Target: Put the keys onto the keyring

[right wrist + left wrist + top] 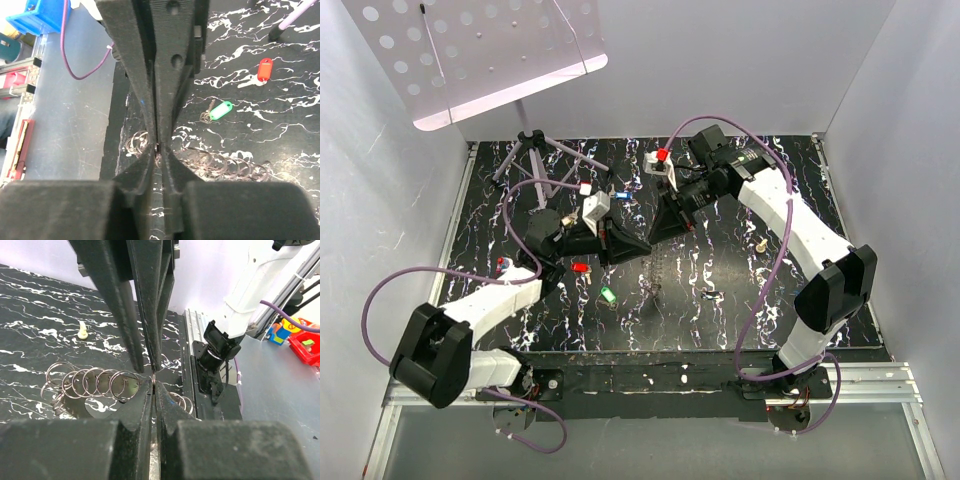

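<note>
The keyring [81, 383] is a chain of thin silvery wire rings hanging from my grippers above the black marbled table [720, 260]; the right wrist view shows it too [227, 164]. My left gripper [154, 382] and right gripper [161, 150] meet tip to tip well above the table, near its middle [652, 240]. Each is closed on a thin wire loop of that chain. A green key [220, 110] and a red key [260, 70] lie loose beyond the rings. From above, the red key [582, 267] and green key [608, 294] lie left of the grippers.
A small pale knob [760, 243] stands on the right part of the table, also seen from the left wrist [82, 330]. A tripod [535, 150] carrying a perforated white panel [480, 50] stands at the back left. White walls close in on three sides.
</note>
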Tool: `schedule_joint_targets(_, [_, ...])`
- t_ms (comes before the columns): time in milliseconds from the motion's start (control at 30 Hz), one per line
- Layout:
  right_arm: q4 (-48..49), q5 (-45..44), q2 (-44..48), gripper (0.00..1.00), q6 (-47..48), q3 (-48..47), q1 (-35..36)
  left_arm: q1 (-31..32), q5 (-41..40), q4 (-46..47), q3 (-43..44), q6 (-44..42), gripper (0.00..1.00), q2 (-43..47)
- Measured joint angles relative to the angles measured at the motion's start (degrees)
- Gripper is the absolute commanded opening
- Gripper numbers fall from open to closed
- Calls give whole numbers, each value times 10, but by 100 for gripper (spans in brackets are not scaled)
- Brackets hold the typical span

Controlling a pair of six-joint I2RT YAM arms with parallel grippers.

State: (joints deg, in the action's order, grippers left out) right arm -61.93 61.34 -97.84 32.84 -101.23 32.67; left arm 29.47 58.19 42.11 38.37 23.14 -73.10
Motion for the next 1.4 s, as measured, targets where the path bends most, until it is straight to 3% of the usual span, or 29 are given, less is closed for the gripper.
schedule_joint_targets(133, [16, -3, 3, 39, -24, 0, 1, 0, -19, 1, -29, -7, 0, 41])
schedule_joint_targets(333, [26, -8, 36, 46, -24, 3, 0, 3, -28, 12, -46, -17, 0, 83])
schedule_joint_targets(400, [25, -5, 57, 54, -7, 14, 0, 3, -29, 21, -56, -19, 0, 90])
schedule_joint_targets(500, [3, 32, 96, 57, 83, 51, 0, 5, -29, 25, -75, -28, 0, 105])
schedule_joint_targets(633, [-48, 73, 112, 52, 208, 82, 1, 12, -26, 20, -88, -58, 0, 132])
schedule_joint_targets(767, [-51, 74, 111, 44, 247, 97, 2, 22, -27, 3, -89, -99, 0, 164])
schedule_joint_targets(1000, [7, 45, 113, 43, 211, 129, 17, 29, -35, -14, -89, -122, 0, 174])
schedule_joint_targets(1400, [76, 6, 121, 40, 131, 129, 52, 33, -94, -46, -89, -89, 0, 173])
